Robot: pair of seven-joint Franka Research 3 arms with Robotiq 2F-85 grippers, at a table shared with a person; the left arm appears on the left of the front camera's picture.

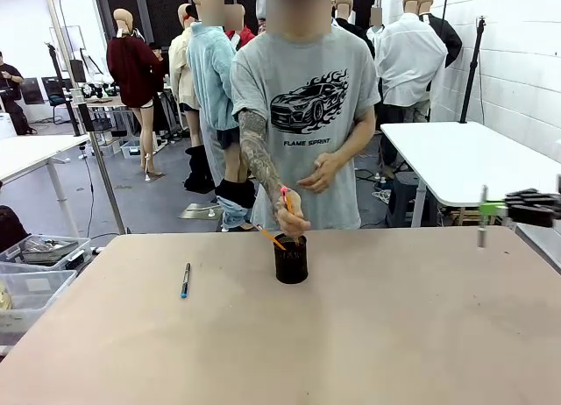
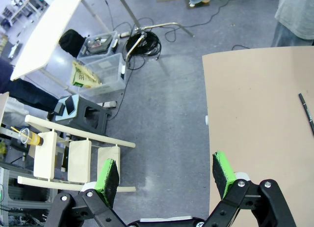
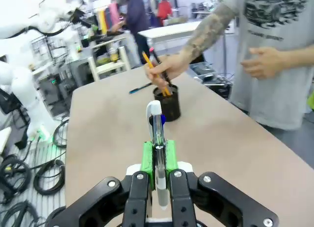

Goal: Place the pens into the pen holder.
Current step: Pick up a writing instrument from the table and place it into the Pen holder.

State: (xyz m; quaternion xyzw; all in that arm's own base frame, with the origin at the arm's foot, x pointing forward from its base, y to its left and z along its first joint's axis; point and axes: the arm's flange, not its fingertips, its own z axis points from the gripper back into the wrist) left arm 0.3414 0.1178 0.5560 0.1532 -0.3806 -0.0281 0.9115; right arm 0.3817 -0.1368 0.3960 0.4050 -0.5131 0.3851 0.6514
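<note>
Across the table in the front view, the person's hand (image 1: 294,214) sits over the pen holder (image 1: 291,259), lowering the orange pen (image 1: 270,237) and the pink-tipped pen (image 1: 285,197) into it. The dark pen (image 1: 185,280) lies flat on the table (image 1: 394,335), well apart to the holder's left, its long axis running roughly toward the person. At the right edge, the right gripper (image 1: 493,209) holds the silver-white pen (image 1: 481,223) near upright, off the tabletop.

Seen from the left wrist, the left gripper (image 2: 165,175) hangs with its jaws wide apart and nothing between them, over the floor just off the table's edge. The dark pen (image 2: 306,113) lies farther off on the table.

Seen from the right wrist, the right gripper (image 3: 158,156) is clamped on the silver-white pen (image 3: 156,133), which crosses its pads. The pen holder (image 3: 167,103) stands straight ahead.

I judge the loading to be midway. The next move calls for carrying this pen over the cup's mouth, keeping it upright. It should be released only once the hand is clear.
</note>
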